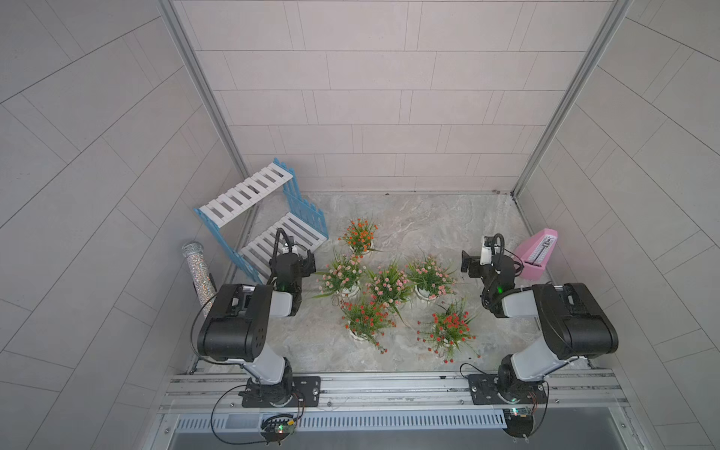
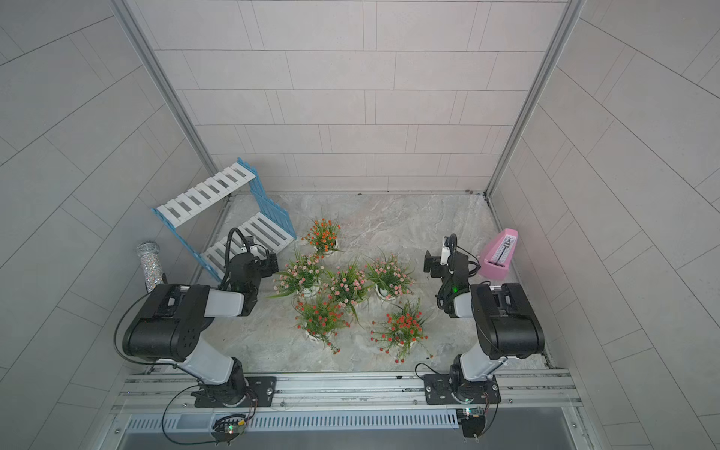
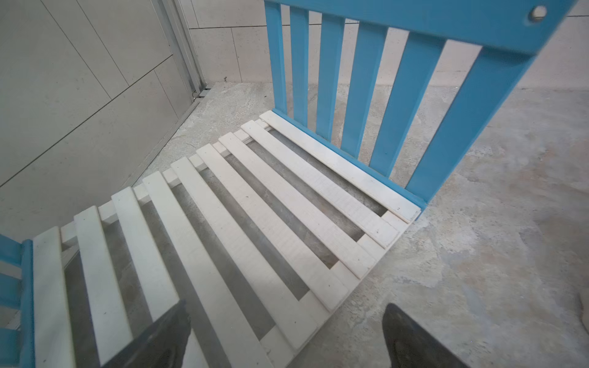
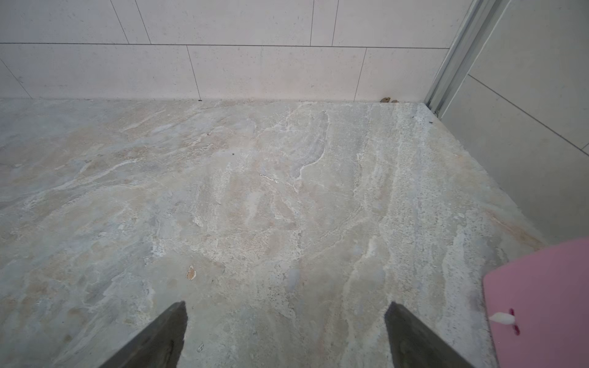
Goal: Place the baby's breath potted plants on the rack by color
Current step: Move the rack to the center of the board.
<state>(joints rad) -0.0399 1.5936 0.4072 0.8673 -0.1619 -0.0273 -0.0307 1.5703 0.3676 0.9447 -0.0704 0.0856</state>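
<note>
The baby's breath potted plants stand clustered mid-table in both top views. Three have pink blossoms [image 1: 341, 274] [image 1: 387, 284] [image 1: 430, 277] and three have red-orange blossoms [image 1: 359, 233] [image 1: 366, 317] [image 1: 448, 329]. The rack [image 1: 253, 202], white slats with blue fence sides, stands at the back left, and both its shelves are bare. My left gripper [image 1: 307, 265] hangs open over the near corner of the rack's lower shelf [image 3: 255, 191], left of the plants, holding nothing. My right gripper [image 1: 465, 265] hangs open over bare table right of the plants, holding nothing.
A pink metronome [image 1: 539, 253] stands by the right wall, close to my right gripper, and its edge shows in the right wrist view [image 4: 541, 302]. A glittery silver cylinder [image 1: 198, 272] leans at the left wall beside the rack. Tiled walls close in three sides.
</note>
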